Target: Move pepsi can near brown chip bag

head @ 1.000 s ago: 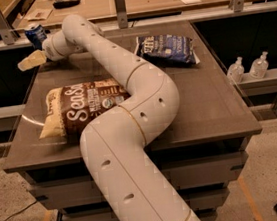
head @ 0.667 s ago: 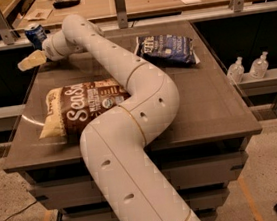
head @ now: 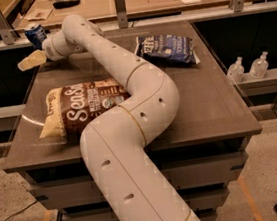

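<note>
The small cylindrical pepsi can (head: 35, 35) at the counter's far left corner is dark blue with a silver rim. Just beside it is the pale tan gripper (head: 28, 61) on a glossy white arm (head: 129, 113) dotted with dark holes. Near the left edge, the puffy brown chip bag (head: 78, 110) shows white script and pale yellow ends. The flat crinkled snack bag (head: 166, 48) toward the far edge is dark blue with white print. The smooth counter (head: 214, 108) is grey-brown.

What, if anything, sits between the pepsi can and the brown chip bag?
Only the robot's own gripper, just in front of the pepsi can at the table's far left corner. From there, bare tabletop up to the brown chip bag. The blue chip bag lies well aside.
</note>
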`<state>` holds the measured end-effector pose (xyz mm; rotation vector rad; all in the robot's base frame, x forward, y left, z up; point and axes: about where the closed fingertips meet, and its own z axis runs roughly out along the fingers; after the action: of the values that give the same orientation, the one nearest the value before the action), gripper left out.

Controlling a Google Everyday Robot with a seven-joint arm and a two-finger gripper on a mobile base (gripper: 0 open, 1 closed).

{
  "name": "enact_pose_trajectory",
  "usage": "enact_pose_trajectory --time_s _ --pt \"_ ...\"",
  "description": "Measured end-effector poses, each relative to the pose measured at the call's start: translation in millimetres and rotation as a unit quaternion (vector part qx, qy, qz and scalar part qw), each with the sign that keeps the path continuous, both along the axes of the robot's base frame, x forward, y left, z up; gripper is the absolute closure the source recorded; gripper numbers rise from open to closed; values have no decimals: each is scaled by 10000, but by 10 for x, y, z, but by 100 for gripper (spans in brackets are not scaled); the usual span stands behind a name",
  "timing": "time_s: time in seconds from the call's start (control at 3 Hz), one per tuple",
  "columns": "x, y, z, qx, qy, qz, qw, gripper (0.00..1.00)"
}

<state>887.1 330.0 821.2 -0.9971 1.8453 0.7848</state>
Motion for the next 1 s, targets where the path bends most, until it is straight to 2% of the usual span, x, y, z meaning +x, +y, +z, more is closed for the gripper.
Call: enact_pose_trajectory --time_s 1.0 --pt "0 0 0 0 0 0 10000 0"
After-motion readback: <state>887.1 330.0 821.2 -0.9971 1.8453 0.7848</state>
